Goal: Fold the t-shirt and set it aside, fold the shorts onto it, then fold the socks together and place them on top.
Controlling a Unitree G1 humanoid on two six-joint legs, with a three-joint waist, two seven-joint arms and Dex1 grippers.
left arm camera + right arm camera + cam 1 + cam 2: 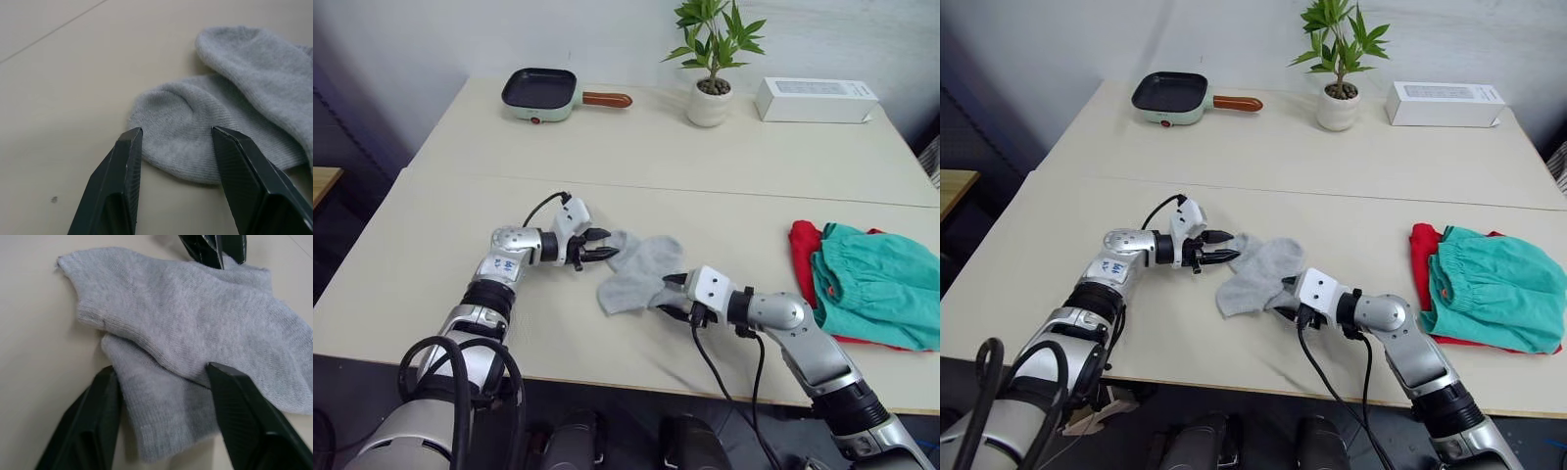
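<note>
Two light grey socks (pixel 639 269) lie overlapping on the near table, one partly across the other. My left gripper (pixel 604 245) is open at their left end, its fingers (pixel 127 166) either side of a rounded toe (pixel 181 132). From the right, my right gripper (pixel 672 294) is open too, fingers (pixel 98 411) straddling the socks' edge (pixel 161 406). At the table's right edge the teal shorts (pixel 879 284) rest folded on the red t-shirt (pixel 803 253), of which just a strip shows.
On the far table stand a small pan with a wooden handle (pixel 543 93), a potted plant (pixel 710 59) and a white box (pixel 816 99). A seam (pixel 705 189) joins the two tables. Black cables (pixel 724 382) trail from both arms.
</note>
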